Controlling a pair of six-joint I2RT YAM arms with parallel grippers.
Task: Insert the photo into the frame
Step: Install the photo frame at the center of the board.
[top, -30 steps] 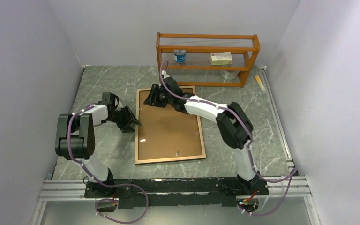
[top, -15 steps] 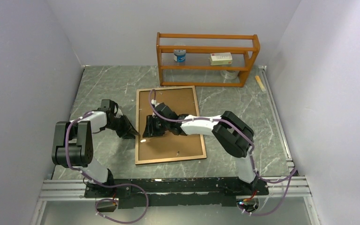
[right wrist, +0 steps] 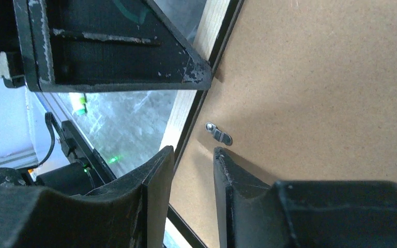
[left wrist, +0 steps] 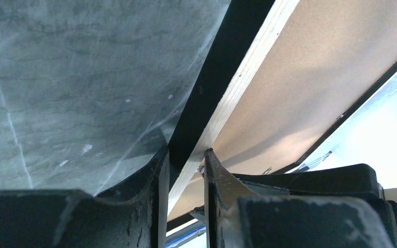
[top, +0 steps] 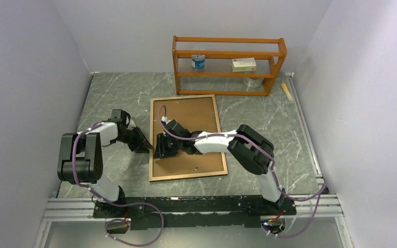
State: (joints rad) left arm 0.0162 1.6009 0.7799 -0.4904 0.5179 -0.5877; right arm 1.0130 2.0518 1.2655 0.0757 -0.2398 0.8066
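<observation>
The frame [top: 187,175] lies back-up on the table, its light wood rail around a brown backing sheet [top: 196,111]. The photo is hidden. My left gripper [top: 146,146] is at the frame's left edge. In the left wrist view its jaws [left wrist: 186,155] are closed across the frame's rail [left wrist: 238,77]. My right gripper [top: 160,150] is low over the backing, just inside that same edge. In the right wrist view it [right wrist: 194,151] is partly open with nothing between the fingers. Its tip is beside a small metal turn clip [right wrist: 218,134]. One of the left gripper's fingers [right wrist: 134,57] shows above.
An orange-brown shelf rack [top: 227,64] stands at the back with a can [top: 198,61] and a small box [top: 243,64] on it. A light wooden stick [top: 287,93] lies at the right edge. Grey walls close in on both sides.
My right gripper has moved from the frame's far left corner along the left edge toward the near side. My left gripper has slid a little nearer along the same edge.
</observation>
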